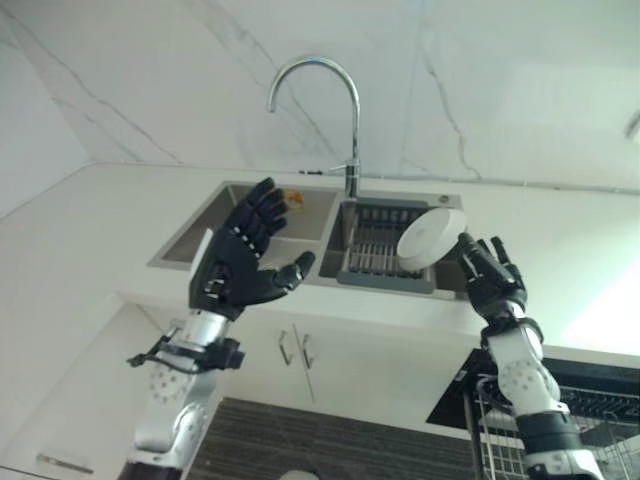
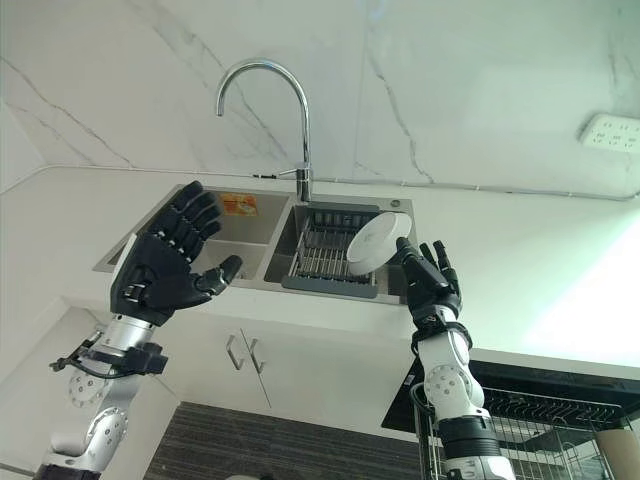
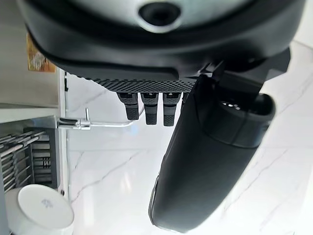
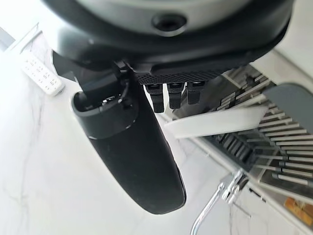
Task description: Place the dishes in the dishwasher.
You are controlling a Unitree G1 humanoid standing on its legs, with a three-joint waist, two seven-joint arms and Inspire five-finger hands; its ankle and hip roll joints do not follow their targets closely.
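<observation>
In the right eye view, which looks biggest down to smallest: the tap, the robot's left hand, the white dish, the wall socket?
1. Tap, tall and arched.
2. Left hand, spread open; it is nearer the camera, so it looks bigger than it is.
3. White dish, close to the right hand.
4. Wall socket, clearly smallest.

One white dish [image 1: 431,238], one tap [image 1: 320,110], one two-basin sink [image 1: 200,225], one drying rack [image 1: 380,255], two cabinet handles [image 1: 296,349].
</observation>
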